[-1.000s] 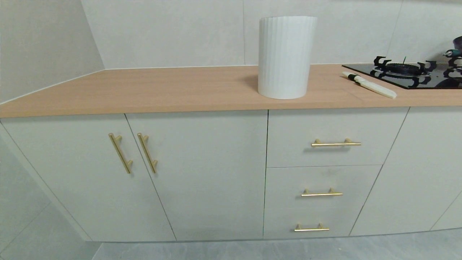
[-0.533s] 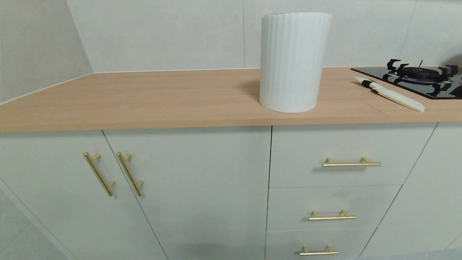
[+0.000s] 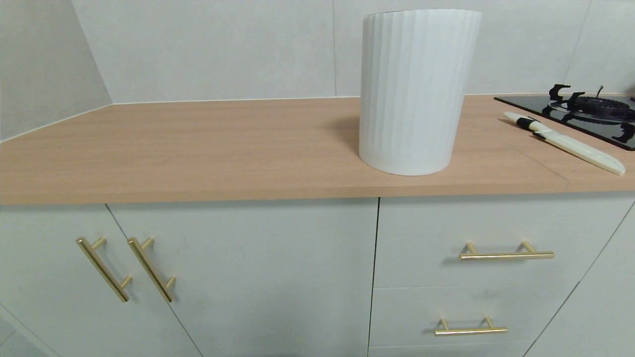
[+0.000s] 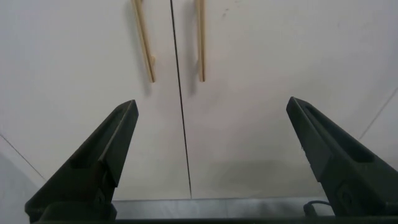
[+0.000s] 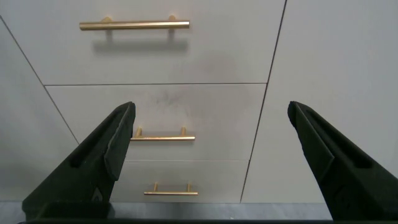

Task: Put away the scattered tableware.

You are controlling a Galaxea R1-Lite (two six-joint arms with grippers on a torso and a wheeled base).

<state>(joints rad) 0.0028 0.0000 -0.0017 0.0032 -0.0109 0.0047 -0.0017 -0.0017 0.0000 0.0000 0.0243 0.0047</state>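
Note:
A tall white ribbed container (image 3: 414, 91) stands upright on the wooden countertop (image 3: 198, 148). To its right a cream-coloured knife with a black band (image 3: 563, 141) lies flat on the counter beside the stove. My left gripper (image 4: 211, 112) is open, low in front of the cabinet doors, nothing between its fingers. My right gripper (image 5: 208, 112) is open too, facing the drawer fronts and holding nothing.
A black gas stove (image 3: 590, 111) sits at the counter's far right. Below the counter are two cabinet doors with gold handles (image 3: 124, 270) and drawers with gold handles (image 3: 506, 254). Tiled walls close the back and left.
The head camera has come closer to the counter, so the container, knife and cabinets appear larger and lower. Nothing on the counter has moved.

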